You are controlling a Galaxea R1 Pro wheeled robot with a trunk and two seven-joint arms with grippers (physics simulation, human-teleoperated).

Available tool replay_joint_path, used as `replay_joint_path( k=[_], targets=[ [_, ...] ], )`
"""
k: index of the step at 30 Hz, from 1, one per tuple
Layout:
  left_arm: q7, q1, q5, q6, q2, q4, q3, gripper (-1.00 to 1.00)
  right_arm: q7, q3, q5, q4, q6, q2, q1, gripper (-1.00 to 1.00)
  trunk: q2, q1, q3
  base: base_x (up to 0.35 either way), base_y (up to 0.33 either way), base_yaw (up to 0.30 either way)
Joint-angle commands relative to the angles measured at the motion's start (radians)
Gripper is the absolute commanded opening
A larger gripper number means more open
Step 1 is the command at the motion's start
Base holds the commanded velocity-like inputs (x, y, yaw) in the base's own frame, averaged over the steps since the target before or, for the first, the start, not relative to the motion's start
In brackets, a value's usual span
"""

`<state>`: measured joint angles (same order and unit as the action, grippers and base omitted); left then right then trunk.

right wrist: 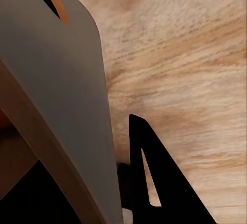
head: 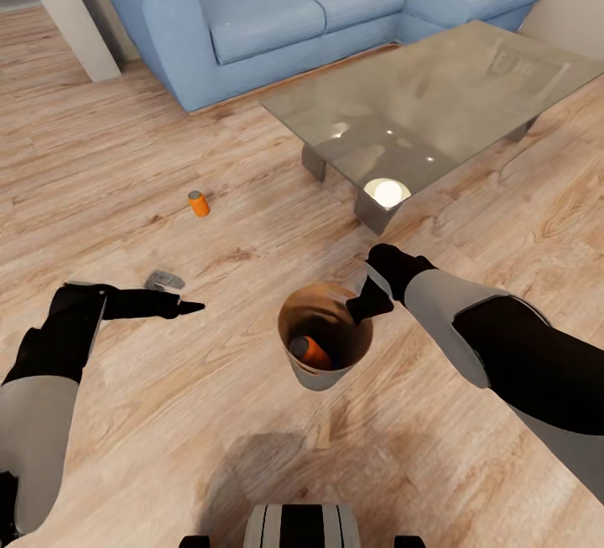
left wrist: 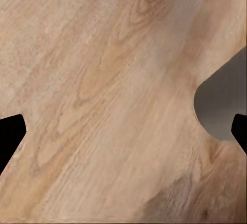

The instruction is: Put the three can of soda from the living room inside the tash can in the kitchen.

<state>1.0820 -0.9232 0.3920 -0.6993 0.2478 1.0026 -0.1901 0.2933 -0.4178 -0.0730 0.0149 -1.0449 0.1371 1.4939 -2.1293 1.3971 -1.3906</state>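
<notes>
The trash can (head: pixel 325 367), pale grey outside and coppery brown inside, stands upright on the wood floor in front of me. One orange soda can (head: pixel 309 352) lies inside it. My right gripper (head: pixel 367 305) is shut on the bin's far right rim; in the right wrist view the grey wall (right wrist: pixel 67 95) runs between the fingers, with one black finger (right wrist: pixel 154 183) outside it. A second orange soda can (head: pixel 199 203) stands on the floor further ahead to the left. My left gripper (head: pixel 189 308) hangs open and empty above the floor, left of the bin.
A small flat grey camera is mounted on the wrist of my left gripper. A glass coffee table (head: pixel 436 103) stands ahead to the right, and a blue corner sofa (head: pixel 277 11) is behind it. A white pillar (head: pixel 63 11) rises at the far left.
</notes>
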Motion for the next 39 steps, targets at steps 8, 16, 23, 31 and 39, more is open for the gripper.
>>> replay_joint_path(
  k=[8,16,23,31,39],
  targets=[
    [-0.305,0.105,-0.046,0.303,-0.035,-0.168,-0.145,1.0,-0.02,0.016,-0.018,-0.003,-0.002,-0.074,-0.055,-1.0,0.0,0.0,0.0,0.0,0.058,0.0],
    [-0.395,0.157,-0.068,0.434,-0.086,-0.202,-0.165,1.0,-0.033,0.068,-0.019,-0.004,0.067,-0.105,-0.105,-1.0,0.0,0.0,0.0,0.025,0.128,0.0],
    [-0.447,0.162,-0.068,0.44,-0.093,-0.24,-0.164,1.0,-0.052,0.096,-0.019,-0.006,0.076,-0.119,-0.148,-1.0,0.0,0.0,0.0,0.005,0.303,0.0],
    [-0.447,0.162,-0.066,0.415,-0.094,-0.247,-0.164,1.0,-0.063,0.124,-0.019,-0.006,0.081,-0.149,-0.17,-1.0,0.0,0.0,0.004,0.0,0.315,-0.128],
    [-0.453,0.162,-0.064,0.408,-0.098,-0.249,-0.161,1.0,-0.064,0.179,-0.019,-0.006,0.103,-0.179,-0.203,-1.0,0.0,0.0,0.006,0.002,0.316,-0.133]
  ],
)
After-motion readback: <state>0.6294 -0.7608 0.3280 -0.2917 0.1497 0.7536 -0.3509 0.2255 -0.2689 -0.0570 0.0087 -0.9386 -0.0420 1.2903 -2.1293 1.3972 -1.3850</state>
